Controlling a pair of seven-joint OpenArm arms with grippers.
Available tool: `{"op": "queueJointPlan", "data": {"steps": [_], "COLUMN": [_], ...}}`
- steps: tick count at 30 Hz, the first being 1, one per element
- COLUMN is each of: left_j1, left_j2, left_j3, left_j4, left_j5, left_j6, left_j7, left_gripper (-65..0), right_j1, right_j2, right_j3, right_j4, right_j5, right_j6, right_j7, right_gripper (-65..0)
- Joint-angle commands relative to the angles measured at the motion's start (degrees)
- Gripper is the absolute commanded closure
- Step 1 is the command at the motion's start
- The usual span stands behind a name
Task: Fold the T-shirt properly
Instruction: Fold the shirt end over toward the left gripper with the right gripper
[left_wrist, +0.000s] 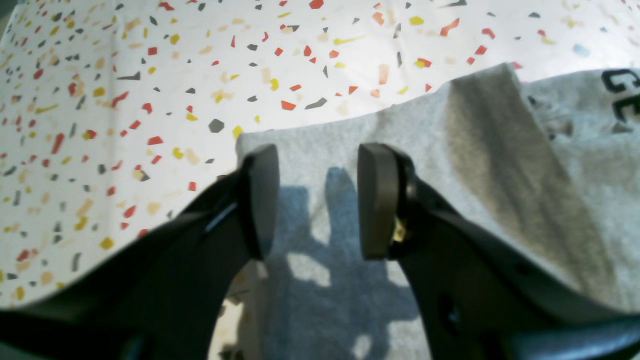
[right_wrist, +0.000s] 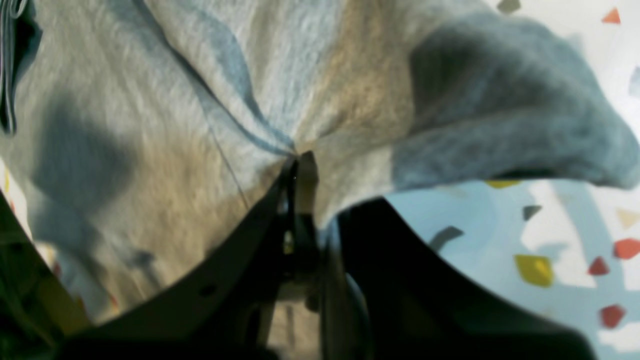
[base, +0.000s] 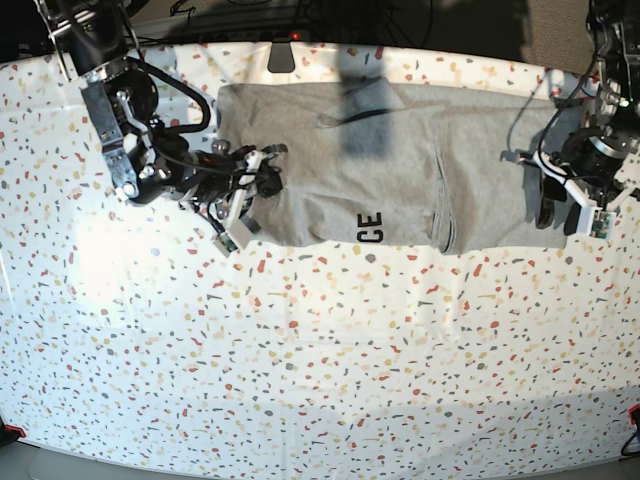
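Grey T-shirt (base: 360, 170) lies spread across the far half of the terrazzo-patterned table (base: 320, 380), partly folded: a vertical fold edge runs down its body toward the base view's right, and black letters "CE" show at the near hem. Right gripper (base: 258, 178), at the shirt's edge on the base view's left, is clenched on the fabric; its wrist view shows the jaws pinched together with grey cloth (right_wrist: 320, 100) gathered into creases radiating from the pinch point and a flap lifted clear of the table (right_wrist: 550, 240) alongside. Left gripper (base: 558, 205) sits at the opposite end of the shirt, on the base view's right. Its jaws stand released, apart, with nothing between them; the wrist view shows both dark pads (left_wrist: 375, 200) over the shirt's corner (left_wrist: 310, 280), a raised fold of cloth just beside them. The pads do not touch the fabric.
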Motion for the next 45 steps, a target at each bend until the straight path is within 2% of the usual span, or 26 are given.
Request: {"op": "queueJointPlan", "data": {"steps": [1,4,8,11,14,17,21,25,26,29,35,39,45], "left_j1": [-0.3,-0.3,-0.3,-0.3,-0.3,-0.3,-0.3,-0.3,-0.3,-0.3,-0.3,-0.3,-0.2], "left_j2": [-0.7,-0.7,-0.7,-0.7,-0.7,-0.7,-0.7,0.0,0.5,2.0,4.1,4.2,4.2], "left_j3": [-0.4,-0.4,-0.4,-0.4,-0.4,-0.3,-0.3,-0.3,-0.3,-0.3,-0.3,-0.3,-0.3], "left_j4": [0.9,0.9,0.9,-0.5,-4.5,-10.6,-18.6,-22.3,-22.6,-22.6,-22.6,-22.6,-22.6], "left_j5": [-0.1,-0.1,-0.1,-0.1,-0.1,-0.1,-0.1,-0.1,0.0,0.0,1.6,1.5,1.5], "left_j6": [0.2,0.2,0.2,0.2,0.2,0.2,-0.5,-8.4,-9.4,-10.1,-12.3,-12.3,-12.3], "left_j7": [-1.5,-1.5,-1.5,-1.6,-1.8,-4.8,-11.7,-12.9,-12.8,-12.7,-12.4,-11.8,-11.3], "left_gripper": [-25.6,-25.6,-25.6,-25.6,-25.6,-25.6,-25.5,-25.5,-25.5,-25.4,-25.3,-25.3,-25.3], "right_j1": [0.3,0.3,0.3,0.2,0.2,0.2,0.3,0.3,0.3,1.1,5.3,7.8,10.8], "right_j2": [2.1,4.7,8.5,11.0,11.9,10.9,6.4,0.0,-1.7,-6.7,-14.4,-19.3,-26.9], "right_j3": [1.3,3.8,4.8,4.8,4.8,4.7,4.2,1.9,1.4,-1.2,-10.4,-16.7,-22.0], "right_j4": [0.2,0.6,4.3,8.6,13.6,18.2,22.9,23.8,23.8,23.8,23.7,22.9,15.9], "right_j5": [-0.7,1.7,1.7,3.5,6.1,9.4,10.6,9.7,9.0,6.8,-1.2,-6.3,-10.9], "right_j6": [-0.3,-0.3,-0.5,-2.3,-3.9,-4.5,-5.0,-6.1,-6.2,-6.5,-11.8,-15.6,-18.1], "right_j7": [-2.4,-3.1,-4.6,-5.9,-6.9,-7.0,-6.6,-4.3,-3.7,-2.3,-1.5,-0.1,2.9], "right_gripper": [0.0,0.0,0.0,0.0,0.0,0.0,0.0,0.0,0.0,0.0,0.0,0.0,0.0]}}
